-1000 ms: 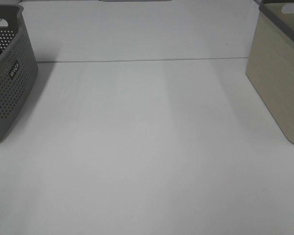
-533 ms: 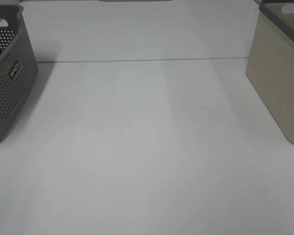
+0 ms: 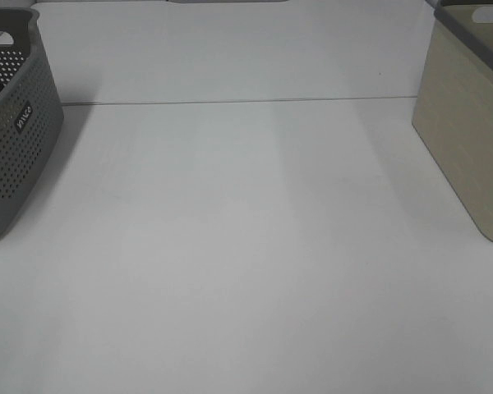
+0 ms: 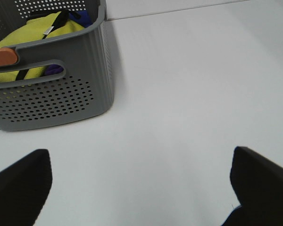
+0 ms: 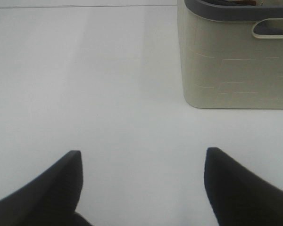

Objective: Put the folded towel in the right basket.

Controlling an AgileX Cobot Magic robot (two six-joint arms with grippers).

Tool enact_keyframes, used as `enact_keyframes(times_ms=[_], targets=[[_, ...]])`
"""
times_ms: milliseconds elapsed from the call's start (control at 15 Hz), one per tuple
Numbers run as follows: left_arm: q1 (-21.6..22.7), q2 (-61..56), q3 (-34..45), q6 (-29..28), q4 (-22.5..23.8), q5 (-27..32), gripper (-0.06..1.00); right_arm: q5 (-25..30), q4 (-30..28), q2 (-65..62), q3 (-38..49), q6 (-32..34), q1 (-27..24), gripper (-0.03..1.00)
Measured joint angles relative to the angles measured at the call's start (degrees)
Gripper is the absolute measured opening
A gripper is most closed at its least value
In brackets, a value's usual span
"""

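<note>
- Left hand [image 4: 140, 188] spread wide over white surface [image 3: 246, 246]; grey basket [image 4: 56, 89] of clothes ahead.
- Right hand [image 5: 142, 188] spread wide, empty; beige basket [image 5: 236, 61] ahead.

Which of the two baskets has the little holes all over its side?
The dark grey basket at the table's left edge; its wall is perforated with dots. The beige basket on the right has solid walls with a darker rim.

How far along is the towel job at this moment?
No folded towel is visible on the table, and both tools, left and right, are open and empty over bare surface. The beige right basket shows only its wall and rim, so whether the towel is inside cannot be told. The grey left basket holds yellow fabric. Either nothing has begun or it is finished.
</note>
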Motion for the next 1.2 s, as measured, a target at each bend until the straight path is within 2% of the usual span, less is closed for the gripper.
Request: enact_keyframes(times_ms=[1200], targets=[[0.0,0.0,0.0,0.0,0.0,0.0,0.98,-0.2,1.1,-0.6,0.1,0.0,-1.1,0.69]])
